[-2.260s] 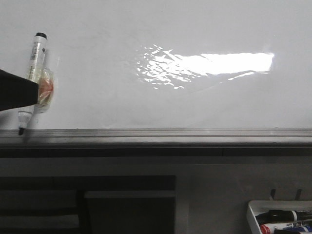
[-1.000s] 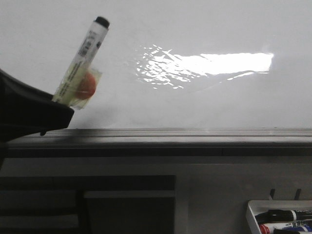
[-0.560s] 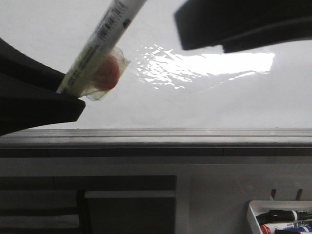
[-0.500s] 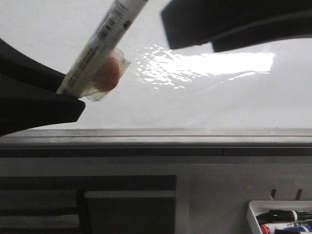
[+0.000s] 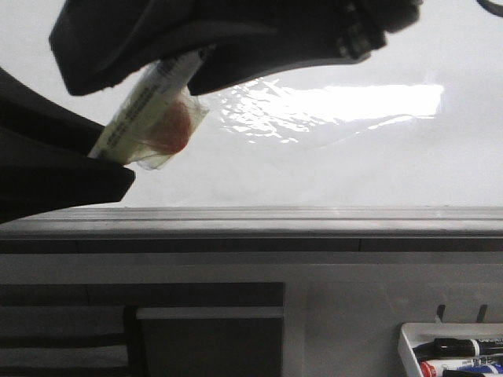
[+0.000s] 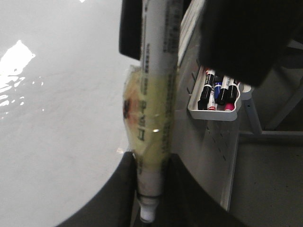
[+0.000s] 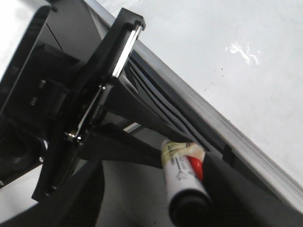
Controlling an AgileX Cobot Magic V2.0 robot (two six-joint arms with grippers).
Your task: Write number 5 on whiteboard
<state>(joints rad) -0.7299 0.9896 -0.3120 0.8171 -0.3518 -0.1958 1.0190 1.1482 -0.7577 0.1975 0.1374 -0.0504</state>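
While the left gripper [image 6: 150, 189] clamps the lower end of a white marker [image 5: 145, 98], the barrel slants up from its fingers to the right gripper [image 5: 177, 75], whose 2 fingers sit on either side of the marker's upper end; whether they press it cannot be told. Behind both grippers spreads the whiteboard [image 5: 354, 165], with no number 5 visible. A pen tray [image 5: 452, 353] hangs well below the grippers.

surface: large glossy white whiteboard [image 5: 330, 157] | bottom edge: grey metal ledge [image 5: 314, 220], seemingly bare | glare patch
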